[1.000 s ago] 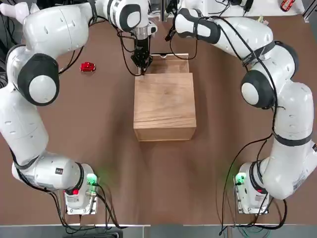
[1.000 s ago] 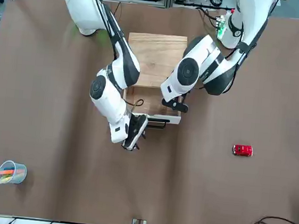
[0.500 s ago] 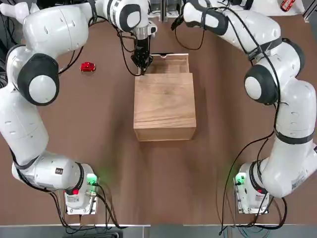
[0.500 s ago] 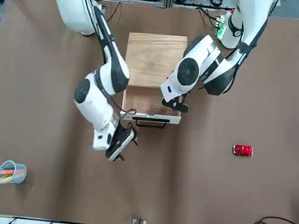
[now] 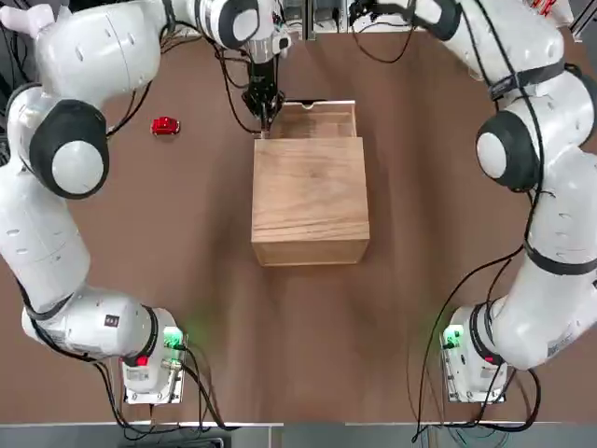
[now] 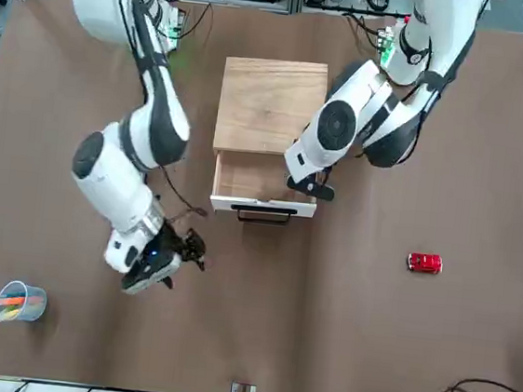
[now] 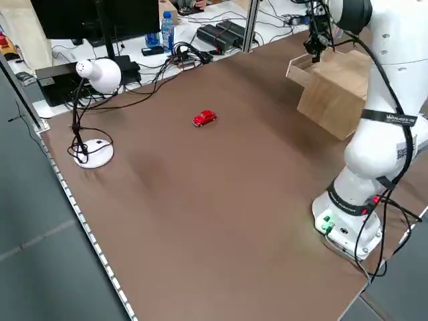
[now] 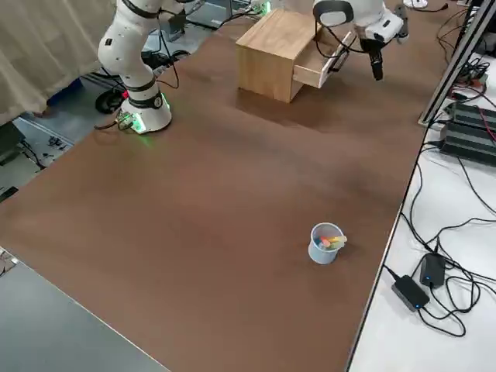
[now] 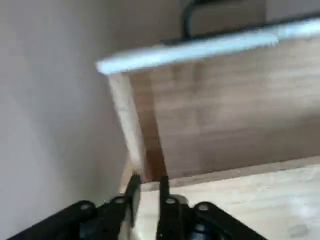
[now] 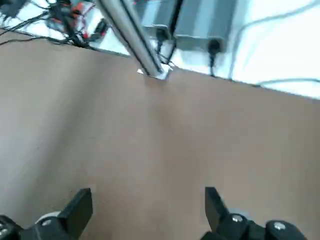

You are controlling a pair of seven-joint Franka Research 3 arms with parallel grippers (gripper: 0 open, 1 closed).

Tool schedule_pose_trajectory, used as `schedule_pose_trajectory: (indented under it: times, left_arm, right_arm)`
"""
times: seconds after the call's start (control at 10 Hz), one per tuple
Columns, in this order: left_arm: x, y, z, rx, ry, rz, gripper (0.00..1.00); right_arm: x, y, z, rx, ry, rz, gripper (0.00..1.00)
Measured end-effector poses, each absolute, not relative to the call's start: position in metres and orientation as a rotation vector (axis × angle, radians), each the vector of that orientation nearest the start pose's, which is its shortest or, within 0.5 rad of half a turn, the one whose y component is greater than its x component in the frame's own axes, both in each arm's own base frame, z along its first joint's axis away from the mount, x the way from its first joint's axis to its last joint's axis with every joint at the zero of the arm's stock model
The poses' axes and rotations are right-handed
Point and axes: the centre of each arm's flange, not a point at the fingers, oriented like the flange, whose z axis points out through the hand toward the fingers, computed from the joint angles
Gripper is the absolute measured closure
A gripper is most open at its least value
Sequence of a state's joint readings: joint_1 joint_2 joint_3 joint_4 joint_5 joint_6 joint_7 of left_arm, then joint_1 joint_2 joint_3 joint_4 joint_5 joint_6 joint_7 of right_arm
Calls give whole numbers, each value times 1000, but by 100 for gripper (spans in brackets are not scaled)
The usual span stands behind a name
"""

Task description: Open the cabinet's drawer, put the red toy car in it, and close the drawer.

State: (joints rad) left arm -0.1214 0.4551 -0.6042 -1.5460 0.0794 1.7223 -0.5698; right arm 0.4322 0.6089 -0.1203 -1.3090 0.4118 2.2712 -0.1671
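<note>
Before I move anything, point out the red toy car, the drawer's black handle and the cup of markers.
Red toy car (image 5: 165,126): top view, on its roof.
Black handle (image 6: 264,220): front view, on its bar.
Cup of markers (image 8: 320,253): right side view, on its outer wall.

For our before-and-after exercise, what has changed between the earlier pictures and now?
The right gripper has swung away from the drawer, out to the robot's right. The left gripper, at the cabinet's left side, has opened slightly. The drawer stayed pulled out, and the red toy car stayed put on the table.
</note>
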Motion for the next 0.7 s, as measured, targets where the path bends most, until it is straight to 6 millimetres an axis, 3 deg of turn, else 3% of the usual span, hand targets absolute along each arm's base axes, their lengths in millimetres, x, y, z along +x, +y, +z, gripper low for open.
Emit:
schedule_pose_trajectory:
  times: [0.2,0.4,0.5,0.7]
  left_arm:
    - [555,-326,453,-3137,120,275,39]
    - [581,-258,469,-3099,16,238,13]
    - [597,-212,469,-3079,-104,248,0]
    - [616,-143,462,-3038,-323,269,0]
  right_arm:
    - [711,218,455,-2780,-346,-380,0]
    - [704,153,491,-2813,-267,-257,0]
    - [697,113,506,-2846,-216,-195,0]
    - [683,46,520,-2962,-137,-62,0]
